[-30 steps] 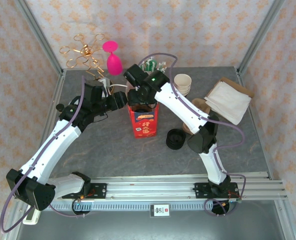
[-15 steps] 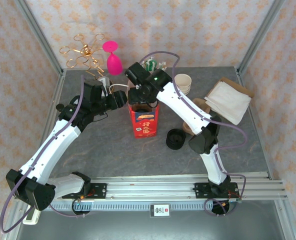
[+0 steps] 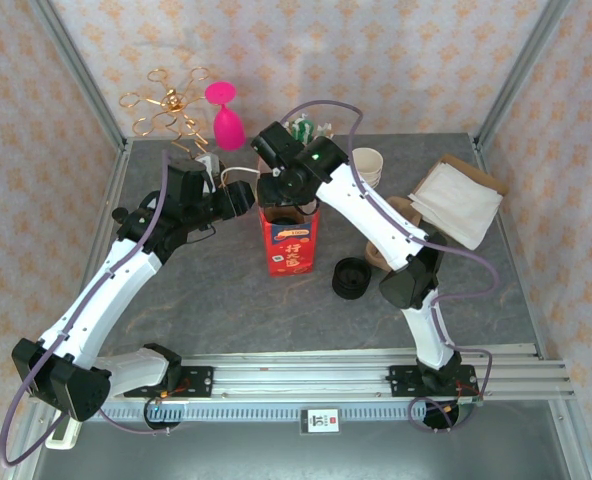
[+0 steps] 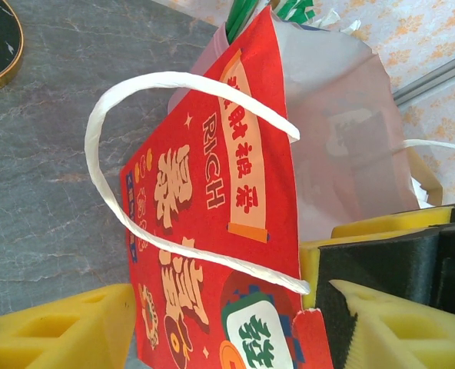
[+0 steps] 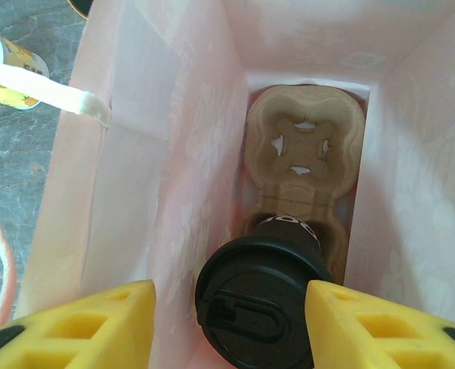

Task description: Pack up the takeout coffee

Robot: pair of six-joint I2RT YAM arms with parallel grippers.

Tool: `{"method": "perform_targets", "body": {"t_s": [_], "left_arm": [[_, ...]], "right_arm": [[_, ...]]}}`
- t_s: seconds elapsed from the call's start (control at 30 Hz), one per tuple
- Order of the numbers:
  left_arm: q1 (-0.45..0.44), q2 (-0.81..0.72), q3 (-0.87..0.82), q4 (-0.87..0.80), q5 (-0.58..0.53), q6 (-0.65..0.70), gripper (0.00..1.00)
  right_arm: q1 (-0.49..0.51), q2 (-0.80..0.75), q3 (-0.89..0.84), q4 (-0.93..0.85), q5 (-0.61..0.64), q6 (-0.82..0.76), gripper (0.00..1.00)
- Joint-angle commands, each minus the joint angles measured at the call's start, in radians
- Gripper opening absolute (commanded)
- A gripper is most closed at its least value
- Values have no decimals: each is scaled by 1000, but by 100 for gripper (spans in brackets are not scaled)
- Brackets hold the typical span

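The takeout coffee (image 5: pixel 258 300), a dark cup with a round black lid, stands deep inside the red paper bag (image 3: pixel 289 245) in the near pocket of a pulp cup carrier (image 5: pixel 304 146). My right gripper (image 5: pixel 231 296) hangs open over the bag's mouth. Its yellow fingers (image 5: pixel 81 323) flank the lid, with a gap on the left side. In the top view the right gripper (image 3: pixel 284 195) covers the bag's opening. My left gripper (image 4: pixel 220 307) is open at the bag's left side (image 4: pixel 204 231). One finger is by the rim and the other is lower on the red face. The white rope handle (image 4: pixel 97 138) loops loose.
A stack of lidless cream cups (image 3: pixel 366 165) stands behind the bag on the right. Black lids (image 3: pixel 351 278) lie in front of it on the right. A box with white napkins (image 3: pixel 456 200) is far right. A pink goblet (image 3: pixel 226 120) and a gold wire stand (image 3: pixel 166 110) are at the back left.
My right wrist has shifted slightly back and up over the bag's mouth. The left arm and the bag have stayed put.
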Motion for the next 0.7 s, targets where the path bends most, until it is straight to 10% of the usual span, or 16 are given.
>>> {"method": "perform_targets", "body": {"t_s": [0.0,0.67], "left_arm": [[-7,-7,41,19,-32,-4,67],[-8,-4,18,40,-22,-5,61]], "right_arm": [[3,-47,38,-20,2,7,52],[19,-43,-23,-20,-1,-6,45]]}}
